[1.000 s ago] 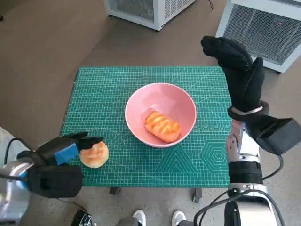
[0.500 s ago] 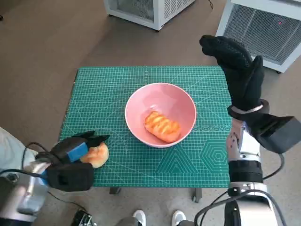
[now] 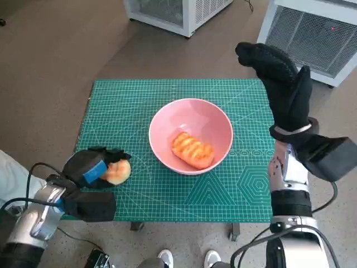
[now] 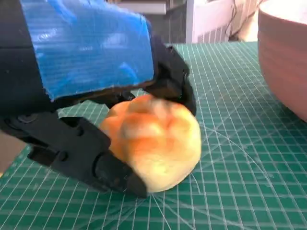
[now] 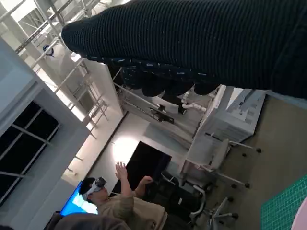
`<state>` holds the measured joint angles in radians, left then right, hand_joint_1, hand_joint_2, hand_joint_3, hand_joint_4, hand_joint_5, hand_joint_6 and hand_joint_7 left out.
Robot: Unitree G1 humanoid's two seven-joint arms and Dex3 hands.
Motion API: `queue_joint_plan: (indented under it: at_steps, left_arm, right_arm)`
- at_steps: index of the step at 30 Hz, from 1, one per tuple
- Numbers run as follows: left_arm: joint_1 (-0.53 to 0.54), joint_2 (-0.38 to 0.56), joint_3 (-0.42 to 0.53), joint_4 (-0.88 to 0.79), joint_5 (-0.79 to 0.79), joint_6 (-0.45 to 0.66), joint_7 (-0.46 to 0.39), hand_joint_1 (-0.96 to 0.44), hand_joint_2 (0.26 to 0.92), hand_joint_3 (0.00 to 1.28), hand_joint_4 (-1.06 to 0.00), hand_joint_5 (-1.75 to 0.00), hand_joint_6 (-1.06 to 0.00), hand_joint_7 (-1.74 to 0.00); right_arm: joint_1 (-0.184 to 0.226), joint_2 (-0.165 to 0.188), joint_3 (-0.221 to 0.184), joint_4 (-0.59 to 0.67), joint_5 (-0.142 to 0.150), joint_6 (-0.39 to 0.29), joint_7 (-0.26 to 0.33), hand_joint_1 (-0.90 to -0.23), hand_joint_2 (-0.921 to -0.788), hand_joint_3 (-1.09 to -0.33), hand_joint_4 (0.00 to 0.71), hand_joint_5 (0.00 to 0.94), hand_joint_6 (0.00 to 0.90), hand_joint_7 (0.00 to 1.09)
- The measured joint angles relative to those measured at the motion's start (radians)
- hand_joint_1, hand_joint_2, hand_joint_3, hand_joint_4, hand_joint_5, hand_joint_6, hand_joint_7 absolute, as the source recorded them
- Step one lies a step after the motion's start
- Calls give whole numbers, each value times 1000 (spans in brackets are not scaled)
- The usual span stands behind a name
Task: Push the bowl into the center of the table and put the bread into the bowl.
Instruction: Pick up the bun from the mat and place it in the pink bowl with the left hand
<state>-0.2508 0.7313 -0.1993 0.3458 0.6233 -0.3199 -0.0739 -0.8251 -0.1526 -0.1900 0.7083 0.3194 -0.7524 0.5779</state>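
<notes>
A pink bowl (image 3: 190, 135) stands in the middle of the green cutting mat (image 3: 128, 106), with a glazed bread (image 3: 192, 149) lying in it. A round bun (image 3: 117, 172) lies on the mat near the front left corner. My left hand (image 3: 91, 168) covers it from the left, and its black fingers (image 4: 72, 148) curl around the bun (image 4: 158, 141) on the mat. The bowl's wall (image 4: 285, 52) shows close beside it in the left wrist view. My right hand (image 3: 281, 84) is raised above the table's right edge, holding nothing, fingers extended.
White cabinets (image 3: 312, 33) stand on the floor behind the table. A person (image 5: 115, 201) with a raised hand sits in the background of the right wrist view. Shoes (image 3: 187, 258) show below the table's front edge.
My left hand has moved forward and closed over the bun, which now shows less. The right hand has barely moved. Bowl and bread in it are unchanged.
</notes>
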Motion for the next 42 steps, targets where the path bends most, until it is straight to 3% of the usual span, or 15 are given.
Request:
queue_joint_plan:
  at_steps: [9, 15, 26, 34, 42]
  left_arm:
    - [-1, 1, 19, -25, -55, -37, -43, 2, 920, 70, -672, -1239, -647, -1088]
    - [-4, 1, 92, -154, -131, -16, -88, 3, 916, 35, -725, -1200, -695, -1017]
    - [-182, -78, 207, -368, -229, 74, -69, 2, 910, 11, -772, -1121, -721, -1019]
    - [-336, -204, 149, -365, -199, 93, -26, 2, 911, 10, -770, -1108, -717, -1041]
    - [-470, -286, 23, -283, -153, 82, -70, 2, 912, 6, -778, -1087, -714, -1056]
  right_arm:
    - [0, -1, -2, -5, 0, 2, 0, -659, -921, -715, 202, 3, 253, 157]
    - [1, -1, -3, -7, 1, 4, 0, -661, -921, -709, 205, 4, 254, 163]
    - [1, -1, -3, -8, 0, 5, 0, -650, -921, -709, 204, 2, 247, 172]
    - [2, -2, -4, -11, 0, 5, 0, -643, -921, -709, 205, 2, 245, 178]
    - [7, -2, -4, -16, -1, 4, 0, -647, -921, -711, 208, 3, 244, 184]
